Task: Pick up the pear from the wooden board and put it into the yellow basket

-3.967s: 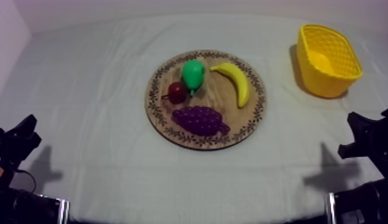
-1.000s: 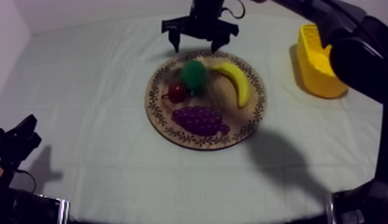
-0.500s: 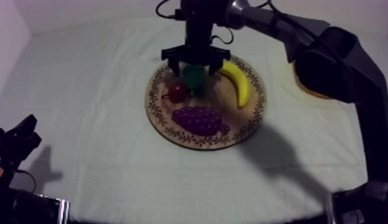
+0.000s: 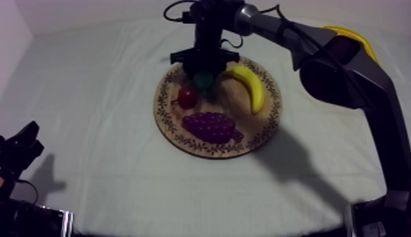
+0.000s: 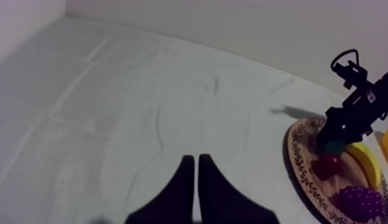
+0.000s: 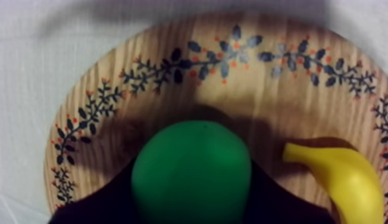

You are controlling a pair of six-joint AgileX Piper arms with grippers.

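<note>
At the near left edge of the table, the left gripper (image 4: 20,146) sits low above the grey-white cloth (image 4: 101,176), well apart from the fruit. Its wrist view shows its two black fingers (image 5: 183,184) lying together as a narrow wedge with nothing between them. Pale and faintly creased, the cloth covers the whole table, and a soft shadow falls on it toward the front right. Near the middle lies the round wooden board (image 4: 176,135), flat on the cloth, its rim patterned with dark sprigs and small red dots. Nearest the front of the board sits the bunch of grapes (image 4: 211,127). Behind it are the small red fruit (image 4: 187,97) at the left and the banana (image 4: 249,87) at the right. Between these two, on the far part of the board, rests the green pear (image 4: 203,80). Entering from the lower right, the right arm (image 4: 347,69) sets the right gripper (image 4: 203,70) directly over the pear. In the right wrist view its black fingers (image 6: 107,199) press against both flanks of the pear, clamped on it, with the banana's tip just beside. Farther back at the right, the yellow basket (image 4: 354,34) shows partly behind the arm. Beyond the table's far edge rises a plain pale wall (image 4: 107,9), and a second wall (image 4: 6,31) closes the left side.
</note>
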